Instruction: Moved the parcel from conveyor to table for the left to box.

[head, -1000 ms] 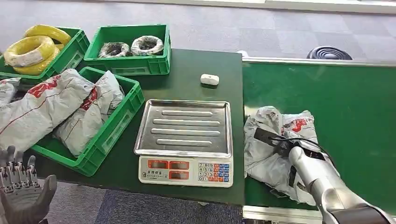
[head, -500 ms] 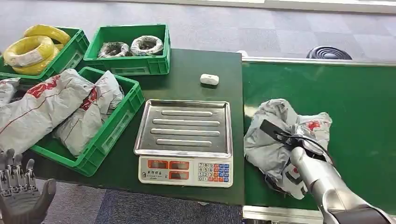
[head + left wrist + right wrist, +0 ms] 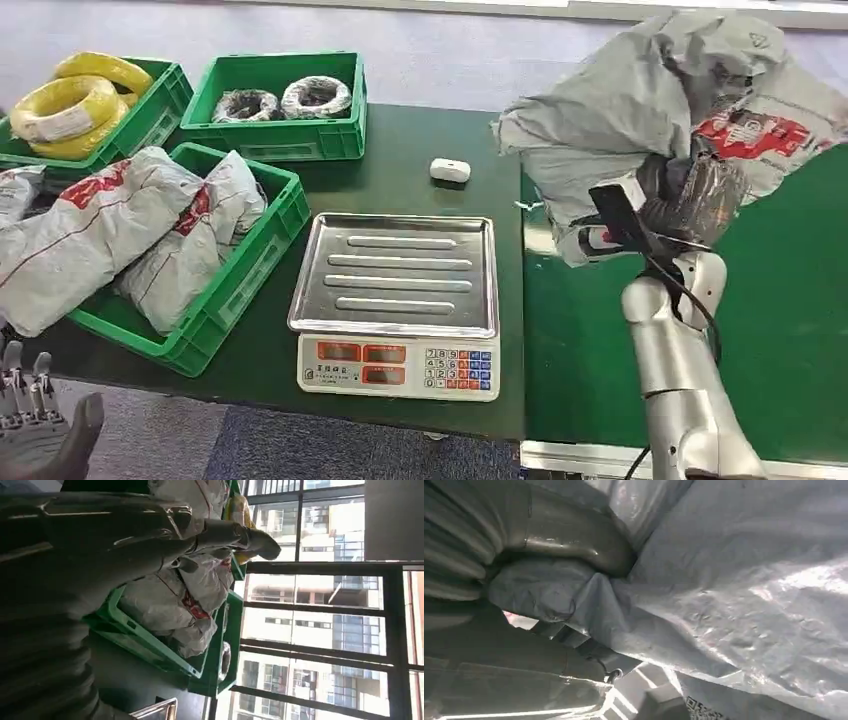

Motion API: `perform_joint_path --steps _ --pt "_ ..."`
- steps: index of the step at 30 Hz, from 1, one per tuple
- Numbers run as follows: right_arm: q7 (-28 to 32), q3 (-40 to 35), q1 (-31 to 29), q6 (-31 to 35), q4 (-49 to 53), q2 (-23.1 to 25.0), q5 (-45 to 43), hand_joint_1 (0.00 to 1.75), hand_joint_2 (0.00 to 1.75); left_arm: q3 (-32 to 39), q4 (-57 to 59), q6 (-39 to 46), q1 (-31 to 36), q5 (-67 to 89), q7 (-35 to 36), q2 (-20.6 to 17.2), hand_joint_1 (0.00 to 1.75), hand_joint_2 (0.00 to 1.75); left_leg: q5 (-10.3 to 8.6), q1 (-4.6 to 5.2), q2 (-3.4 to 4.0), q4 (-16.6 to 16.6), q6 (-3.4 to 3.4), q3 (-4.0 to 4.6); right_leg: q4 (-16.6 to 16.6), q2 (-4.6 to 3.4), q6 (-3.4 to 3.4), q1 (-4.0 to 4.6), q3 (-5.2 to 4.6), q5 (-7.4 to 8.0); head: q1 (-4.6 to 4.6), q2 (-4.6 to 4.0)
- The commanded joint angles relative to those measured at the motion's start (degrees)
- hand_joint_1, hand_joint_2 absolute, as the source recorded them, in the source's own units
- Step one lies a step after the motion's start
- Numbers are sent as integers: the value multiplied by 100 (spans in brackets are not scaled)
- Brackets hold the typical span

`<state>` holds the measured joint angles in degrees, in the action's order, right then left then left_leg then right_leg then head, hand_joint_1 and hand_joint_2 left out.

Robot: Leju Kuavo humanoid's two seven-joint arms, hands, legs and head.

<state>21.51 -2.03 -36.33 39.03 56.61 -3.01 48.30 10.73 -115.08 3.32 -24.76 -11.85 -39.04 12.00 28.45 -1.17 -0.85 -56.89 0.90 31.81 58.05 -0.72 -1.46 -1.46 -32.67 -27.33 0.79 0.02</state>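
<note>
- Conveyor belt [image 3: 770, 330], green, takes up the right side of the head view, butted against the dark green table [image 3: 420, 140].
- Parcel [image 3: 640, 110], a crumpled grey bag with red print, is lifted clear of the belt and hangs above the seam between belt and table; its right edge is cut off by the frame.
- Right hand [image 3: 680, 205] grips the parcel from below, wrapped in a dark cover. The right wrist view shows what the head view does not: its thick thumb [image 3: 574, 535] pressed into the grey plastic [image 3: 744, 580], with folds bunched around it. The other fingers are hidden by the bag.
- Green crate [image 3: 250, 270] of similar grey bags sits on the table's left; the left wrist view catches it [image 3: 150, 645] on its side, against bright windows.
- Scale [image 3: 395, 300] with a steel tray stands in the middle of the table.
- Left hand [image 3: 40, 425] is low at the table's near left corner, fingers apart and upright, holding nothing; the frame cuts off its lower part.
- Small white object [image 3: 449, 170], too small to identify, lies beyond the scale.
</note>
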Motion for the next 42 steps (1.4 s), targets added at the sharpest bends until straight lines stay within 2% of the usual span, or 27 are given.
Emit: perform_joint_path --steps 1,3,5,6,7,8,9,14,17,20,21,22,23,24,38,41,42 --pt "232 -2497 -1564 -2675 -1100 953 -1327 175 175 138 804 -402 646 -24 -96 -284 0 175 -4 14 81 15 -6 -9 3 -65 19 -10 -29 22 4 0" --pt "277 -2690 -1736 -3355 -1549 1215 -1503 175 175 79 889 -514 744 21 -96 -327 0 175 -1 19 153 10 2 -12 23 -129 32 -14 -51 34 2 0" --pt "279 -2721 -1714 -3341 -1620 1280 -1495 175 175 57 940 -492 802 48 -96 -321 0 175 -6 14 87 13 5 -12 14 -74 26 -10 -25 23 4 0" --pt "298 -2720 -1696 -3327 -1622 1265 -1501 175 175 52 941 -488 804 51 -96 -319 0 175 -11 9 92 23 9 -19 7 -76 36 -5 -24 31 7 0" --pt "319 -2715 -1690 -3324 -1622 1237 -1507 175 175 49 932 -484 796 53 -96 -319 0 175 -15 2 50 13 16 -17 9 -40 31 1 -22 21 7 0" --pt "328 -2712 -1689 -3326 -1619 1223 -1510 175 175 49 926 -484 789 51 -96 -319 0 175 -20 -1 52 20 17 -22 4 -36 37 5 -21 21 7 0" --pt "372 -2709 -1693 -3514 -1629 1216 -1582 175 175 20 921 -515 783 51 -96 -345 0 175 -22 -4 12 10 18 -15 10 -9 29 7 -14 11 7 0" --pt "519 -2913 -1885 -5047 -2509 1478 -1864 175 175 -294 1454 -661 1380 60 -87 -603 0 175 -25 -8 10 11 21 0 12 -6 27 11 -17 15 4 0" --pt "542 -3105 -1949 -5248 -3036 1627 -1815 175 175 -394 1496 -685 1534 90 18 -571 0 175 -30 -6 8 13 22 -1 9 5 32 10 -17 17 2 0" --pt "-200 -3426 -2062 -5074 -3411 1708 -1418 175 175 -375 1327 -598 1496 208 167 -457 0 175 -33 -8 11 17 19 -1 4 3 36 13 -18 22 4 0" --pt "-507 -3564 -2109 -4936 -3568 1767 -1225 152 175 -362 1187 -563 1419 241 227 -416 0 175 -28 -8 15 12 20 -1 8 -4 33 12 -21 20 4 0" --pt "-781 -3668 -2143 -4960 -3680 1787 -1090 56 175 -346 1148 -541 1391 260 267 -398 0 175 -31 -7 21 21 17 -5 0 -5 37 13 -19 24 2 0" --pt "-781 -3669 -2132 -4956 -3683 1791 -1090 0 175 -346 1144 -541 1388 260 267 -398 0 175 -24 -9 25 12 17 -3 6 -11 35 14 -20 20 7 0" --pt "-993 -3692 -2130 -4947 -3774 1791 -1019 0 175 -322 1095 -529 1365 271 302 -368 0 175 -22 -10 25 10 19 -4 8 -13 32 14 -19 18 4 0" --pt "-1099 -3629 -1883 -4635 -3703 1659 -875 0 175 -357 1005 -460 1717 1097 796 -332 0 175 -39 -12 -1 20 15 4 -4 23 40 18 -19 25 4 0" --pt "-617 -3340 -1764 -4324 -3432 1620 -1100 0 175 -553 1128 -413 2031 1919 1302 -506 0 175 -29 -11 9 11 19 3 5 6 33 15 -20 20 4 0" --pt "-220 -2972 -1672 -4120 -3219 1588 -1433 0 175 -753 1268 -352 2351 2440 1514 -587 0 175 -25 -13 7 5 21 4 9 4 30 16 -21 17 2 0"
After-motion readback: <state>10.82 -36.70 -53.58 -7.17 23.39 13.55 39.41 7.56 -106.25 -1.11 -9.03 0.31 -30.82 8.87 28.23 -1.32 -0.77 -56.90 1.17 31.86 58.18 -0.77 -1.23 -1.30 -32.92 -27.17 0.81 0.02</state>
